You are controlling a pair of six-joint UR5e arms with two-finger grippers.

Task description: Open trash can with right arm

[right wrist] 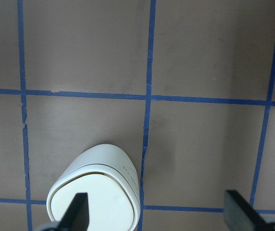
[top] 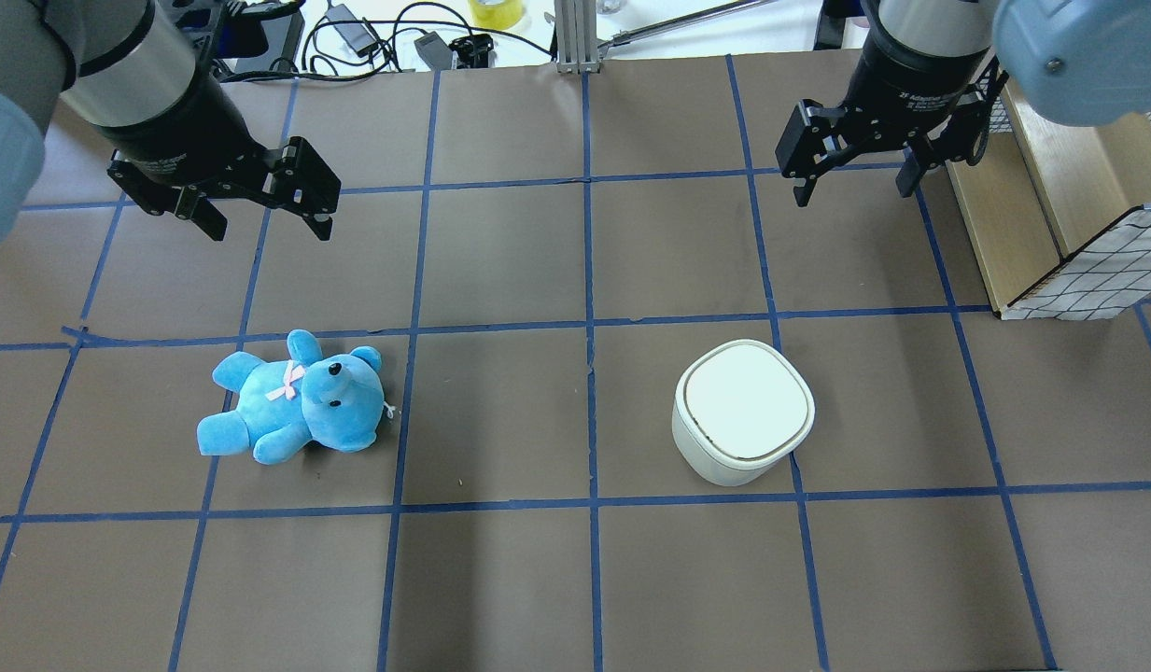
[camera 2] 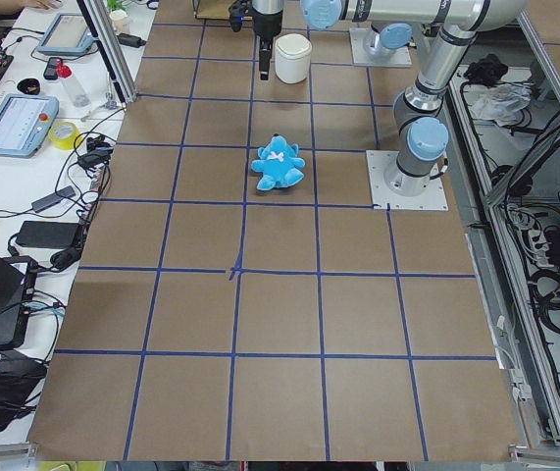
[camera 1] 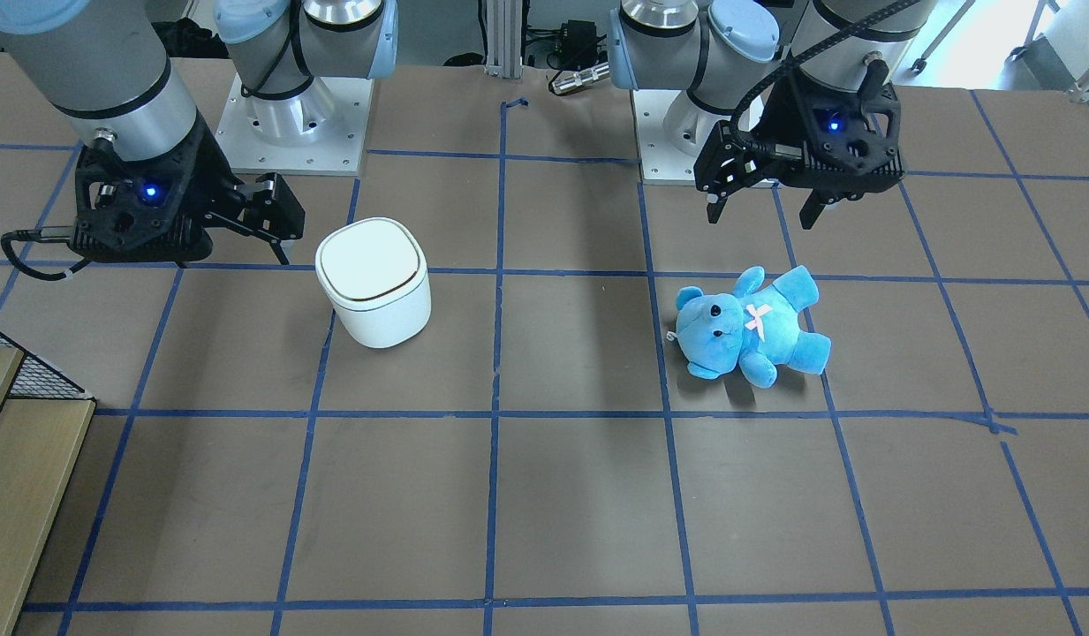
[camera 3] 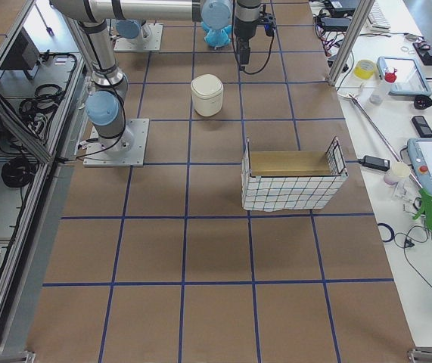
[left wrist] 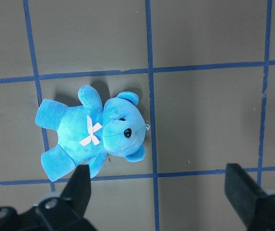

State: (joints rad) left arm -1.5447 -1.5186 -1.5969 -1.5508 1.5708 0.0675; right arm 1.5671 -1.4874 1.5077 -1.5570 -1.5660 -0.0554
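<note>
The white trash can (top: 743, 411) stands upright on the table with its lid shut; it also shows in the front view (camera 1: 374, 283) and at the bottom of the right wrist view (right wrist: 96, 197). My right gripper (top: 853, 194) is open and empty. It hangs above the table, beyond the can and apart from it, and shows in the front view (camera 1: 244, 247) and the right wrist view (right wrist: 157, 214). My left gripper (top: 269, 229) is open and empty above the blue teddy bear (top: 295, 406), which lies on its back (left wrist: 94, 137).
A wire-mesh basket with a cardboard lining (top: 1051, 233) stands at the table's right edge, close to my right arm. Blue tape lines grid the brown table (top: 584, 420). Cables and tools lie beyond the far edge.
</note>
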